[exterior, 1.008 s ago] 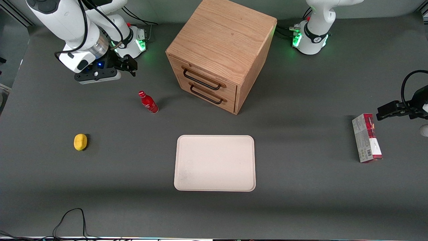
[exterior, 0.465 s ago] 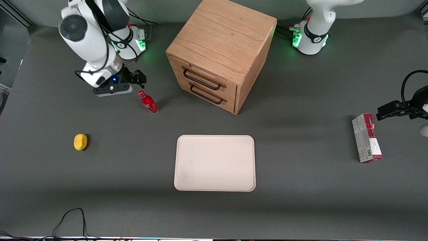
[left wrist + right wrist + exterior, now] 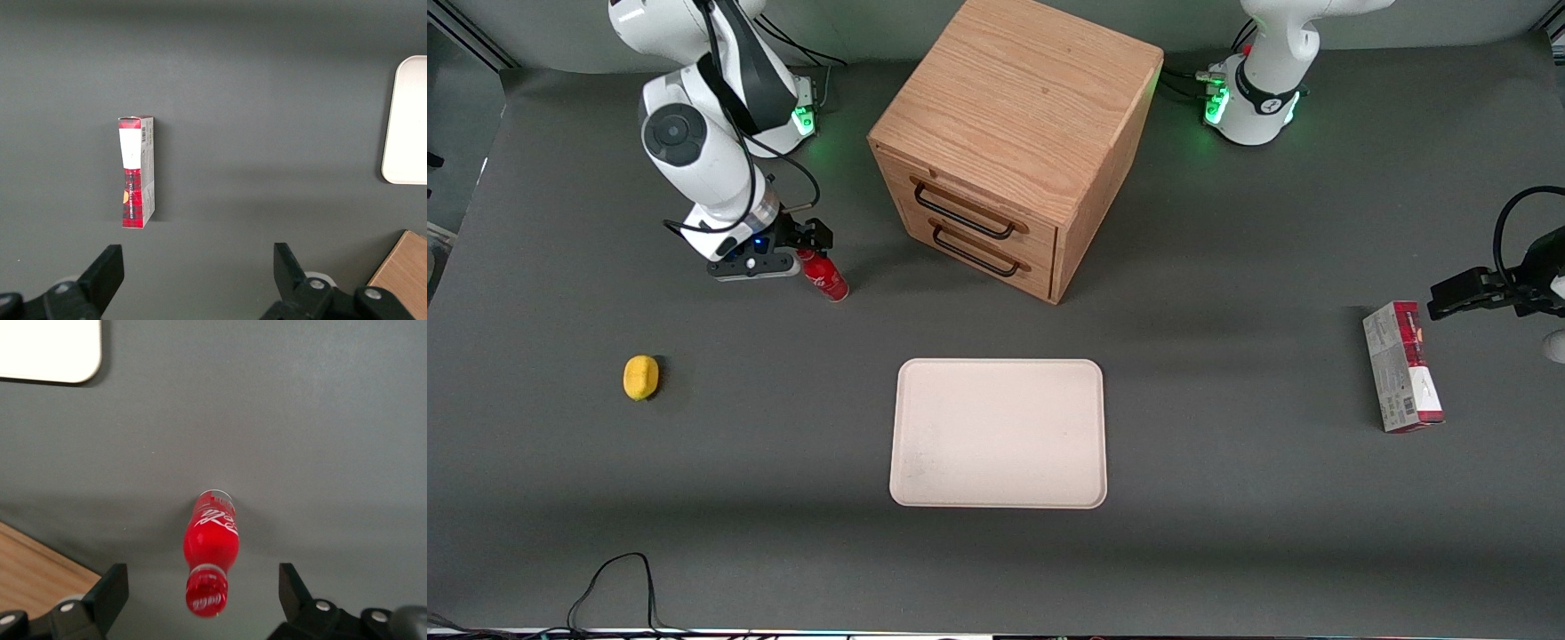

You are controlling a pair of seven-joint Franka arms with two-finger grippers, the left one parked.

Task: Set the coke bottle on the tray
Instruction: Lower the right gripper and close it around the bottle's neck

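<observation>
The right arm's gripper (image 3: 811, 236) hangs just above the cap of the coke bottle (image 3: 824, 276), and in the right wrist view its two fingers (image 3: 110, 593) are spread wide, one on either side of the bottle (image 3: 211, 561) and touching neither the cap nor the body. The bottle stands upright on the grey table (image 3: 1227, 498), in front of the wooden two-drawer cabinet (image 3: 1009, 142) and beside it toward the working arm's end. From the gripper, the cream-white tray (image 3: 998, 433) lies well apart and nearer the front camera, a yellow lemon (image 3: 640, 377) sits nearer the camera toward the working arm's end, and a red-and-grey carton (image 3: 1401, 366) lies toward the parked arm's end
</observation>
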